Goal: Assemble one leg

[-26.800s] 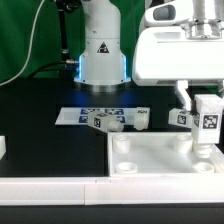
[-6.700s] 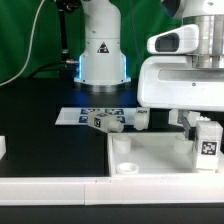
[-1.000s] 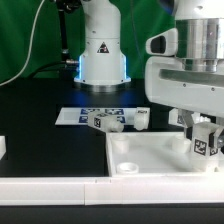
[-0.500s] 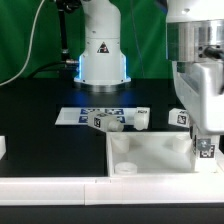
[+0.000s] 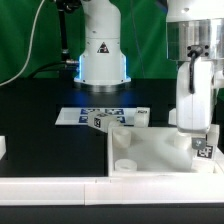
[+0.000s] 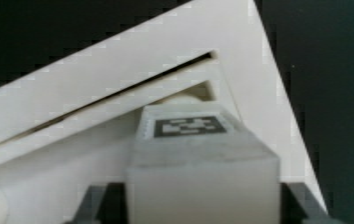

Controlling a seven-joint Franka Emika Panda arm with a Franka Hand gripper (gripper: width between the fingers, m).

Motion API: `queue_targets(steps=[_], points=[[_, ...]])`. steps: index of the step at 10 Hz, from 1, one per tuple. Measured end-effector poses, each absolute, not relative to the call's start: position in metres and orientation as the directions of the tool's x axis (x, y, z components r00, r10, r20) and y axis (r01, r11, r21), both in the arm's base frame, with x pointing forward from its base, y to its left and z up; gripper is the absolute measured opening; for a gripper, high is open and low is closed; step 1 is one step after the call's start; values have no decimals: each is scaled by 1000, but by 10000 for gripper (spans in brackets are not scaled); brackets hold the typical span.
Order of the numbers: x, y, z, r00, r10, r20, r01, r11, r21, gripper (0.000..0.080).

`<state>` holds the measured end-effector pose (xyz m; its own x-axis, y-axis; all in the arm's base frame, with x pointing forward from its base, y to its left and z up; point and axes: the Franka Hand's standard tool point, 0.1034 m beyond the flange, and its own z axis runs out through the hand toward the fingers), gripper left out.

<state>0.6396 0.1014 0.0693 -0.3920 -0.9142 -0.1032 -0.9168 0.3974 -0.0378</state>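
Observation:
My gripper is shut on a white leg with a black-and-white tag. It holds the leg upright, low over the corner of the large white panel at the exterior view's right. Its lower end is hidden, so I cannot tell whether it sits in a socket. In the wrist view the leg fills the space between the dark fingers of the gripper, with the panel's edge beyond it. Three more legs lie behind the panel.
The marker board lies behind the panel, in front of the robot base. A small white part sits at the exterior view's left edge. A round socket shows at the panel's near left corner.
The wrist has turned about its upright axis over the last second. The held leg has sunk lower at the panel's right corner.

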Motion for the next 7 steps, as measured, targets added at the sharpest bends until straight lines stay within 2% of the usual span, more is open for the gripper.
queue_targets(steps=[1, 2, 3, 4, 5, 6, 7], points=[[639, 101, 69, -389, -915, -103, -918, 395, -37, 286], [639, 102, 69, -387, -916, -103, -919, 393, -38, 384], [641, 104, 76, -366, -924, -110, -927, 373, -46, 521], [642, 105, 89, -350, -928, -124, -932, 359, -57, 609], [642, 105, 106, -343, -928, -143, -932, 355, -67, 609], [646, 105, 126, -328, -931, -161, -936, 343, -79, 641], [650, 102, 134, -318, -933, -167, -937, 336, -92, 648]])
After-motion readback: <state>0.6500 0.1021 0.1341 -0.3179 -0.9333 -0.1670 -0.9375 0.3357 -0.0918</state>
